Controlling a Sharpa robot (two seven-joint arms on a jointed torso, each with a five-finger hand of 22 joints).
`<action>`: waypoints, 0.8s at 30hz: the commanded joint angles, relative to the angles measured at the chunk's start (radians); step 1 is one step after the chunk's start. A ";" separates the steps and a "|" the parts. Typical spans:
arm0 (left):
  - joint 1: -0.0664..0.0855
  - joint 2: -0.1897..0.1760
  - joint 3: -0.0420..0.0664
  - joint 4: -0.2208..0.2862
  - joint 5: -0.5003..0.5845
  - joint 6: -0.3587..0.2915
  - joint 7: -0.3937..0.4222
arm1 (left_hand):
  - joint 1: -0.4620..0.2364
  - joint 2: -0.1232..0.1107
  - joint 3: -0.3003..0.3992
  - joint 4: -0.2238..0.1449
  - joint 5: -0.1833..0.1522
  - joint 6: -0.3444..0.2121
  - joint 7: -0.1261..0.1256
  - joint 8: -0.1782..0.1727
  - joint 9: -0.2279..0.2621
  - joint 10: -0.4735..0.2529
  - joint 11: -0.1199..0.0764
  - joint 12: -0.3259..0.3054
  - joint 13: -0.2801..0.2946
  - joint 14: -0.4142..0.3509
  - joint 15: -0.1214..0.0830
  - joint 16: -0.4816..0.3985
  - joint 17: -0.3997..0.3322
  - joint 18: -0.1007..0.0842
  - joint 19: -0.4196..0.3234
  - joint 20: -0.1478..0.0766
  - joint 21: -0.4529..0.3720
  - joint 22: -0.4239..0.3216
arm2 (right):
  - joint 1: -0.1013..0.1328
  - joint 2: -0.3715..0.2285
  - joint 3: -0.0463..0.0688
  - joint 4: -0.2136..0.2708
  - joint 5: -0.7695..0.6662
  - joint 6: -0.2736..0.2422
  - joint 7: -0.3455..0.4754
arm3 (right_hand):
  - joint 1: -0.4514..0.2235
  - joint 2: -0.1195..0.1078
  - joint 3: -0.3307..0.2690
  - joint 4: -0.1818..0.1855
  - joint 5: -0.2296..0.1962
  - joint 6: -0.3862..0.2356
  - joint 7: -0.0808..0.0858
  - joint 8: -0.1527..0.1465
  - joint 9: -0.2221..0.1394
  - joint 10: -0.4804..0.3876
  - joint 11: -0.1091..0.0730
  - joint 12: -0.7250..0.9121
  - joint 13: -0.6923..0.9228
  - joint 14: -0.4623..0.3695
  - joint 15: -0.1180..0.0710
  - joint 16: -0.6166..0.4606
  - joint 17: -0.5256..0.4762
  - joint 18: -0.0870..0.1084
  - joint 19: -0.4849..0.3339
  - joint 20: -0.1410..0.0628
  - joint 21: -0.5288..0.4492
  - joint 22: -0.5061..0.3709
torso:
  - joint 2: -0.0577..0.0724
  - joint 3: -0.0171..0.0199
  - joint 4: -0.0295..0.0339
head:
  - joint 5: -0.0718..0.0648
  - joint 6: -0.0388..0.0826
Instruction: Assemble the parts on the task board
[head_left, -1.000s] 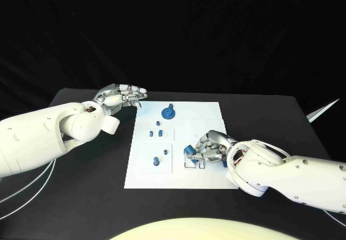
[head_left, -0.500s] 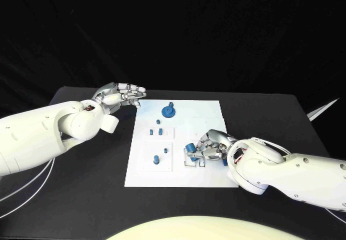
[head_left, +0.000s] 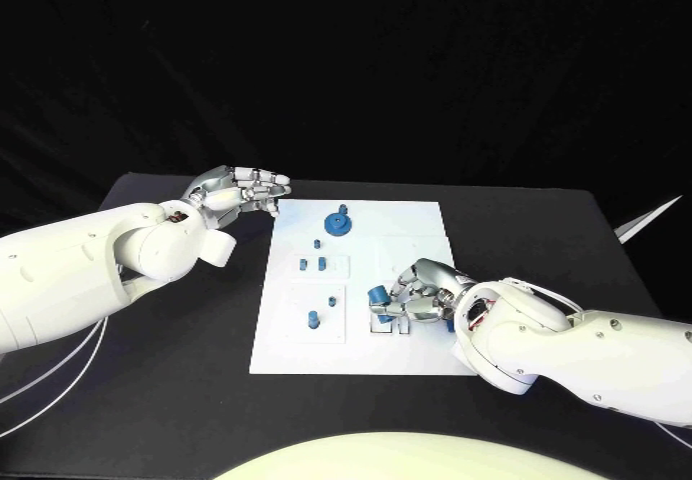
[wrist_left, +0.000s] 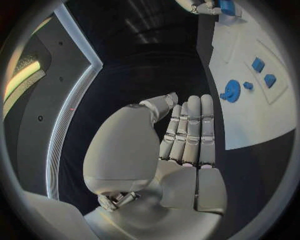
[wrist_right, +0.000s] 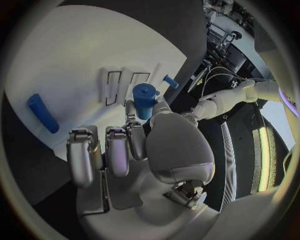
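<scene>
The white task board lies mid-table. My right hand hovers over its near right part and pinches a blue cylinder part between thumb and finger. In the right wrist view that cylinder hangs just above the board's rectangular slots. A blue piece shows under the hand. My left hand is off the board's far left corner, fingers straight and together, holding nothing. A round blue part stands at the far side, and a blue peg at the near left.
Two small blue blocks and two small studs sit on the board's left half. Black table surrounds the board, with its edges not far to left and right.
My right hand has shifted slightly away from me with the blue cylinder still pinched. The left hand has stayed in place.
</scene>
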 joint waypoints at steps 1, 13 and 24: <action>0.001 0.001 0.000 0.002 0.001 0.002 0.001 | -0.010 0.020 -0.008 -0.003 0.017 -0.014 0.005 -0.002 0.015 -0.014 -0.003 0.013 -0.011 -0.004 0.001 -0.015 -0.013 -0.001 0.008 0.010 -0.011 -0.010 | -0.001 -0.002 0.000 0.006 0.000 -0.001 0.004 | 0.025 0.049 -0.015 -0.002 0.012 0.042 -0.024 0.066 0.046 0.025 -0.018 0.007 0.137 0.102 -0.007 0.012 0.220 -0.036 0.103 -0.019 0.020 0.273 | 0.000 -0.0006 0.0017 | 0.000 -0.002; 0.001 -0.001 0.000 0.003 0.001 0.003 -0.002 | -0.010 0.020 -0.008 -0.003 0.017 -0.014 0.005 -0.002 0.015 -0.014 -0.003 0.013 -0.011 -0.004 0.001 -0.015 -0.013 -0.001 0.008 0.010 -0.011 -0.010 | -0.001 -0.016 0.000 0.021 0.044 0.057 -0.015 | 0.029 0.053 -0.013 -0.002 0.012 0.043 -0.025 0.067 0.047 0.027 -0.019 0.011 0.140 0.102 -0.007 0.013 0.222 -0.036 0.103 -0.019 0.020 0.273 | 0.000 -0.0012 0.0032 | -0.002 -0.005; 0.001 -0.002 0.000 0.004 0.001 0.003 -0.003 | -0.012 0.020 -0.008 -0.001 0.017 -0.015 0.005 -0.002 0.015 -0.015 -0.003 0.014 -0.012 -0.004 0.002 -0.016 -0.013 -0.001 0.008 0.010 -0.012 -0.011 | -0.001 -0.019 0.000 0.018 0.064 0.077 -0.035 | 0.026 0.054 -0.016 0.001 0.010 0.044 -0.025 0.068 0.047 0.028 -0.019 0.011 0.140 0.102 -0.007 0.013 0.221 -0.036 0.103 -0.020 0.020 0.273 | 0.000 -0.0014 0.0059 | -0.004 -0.005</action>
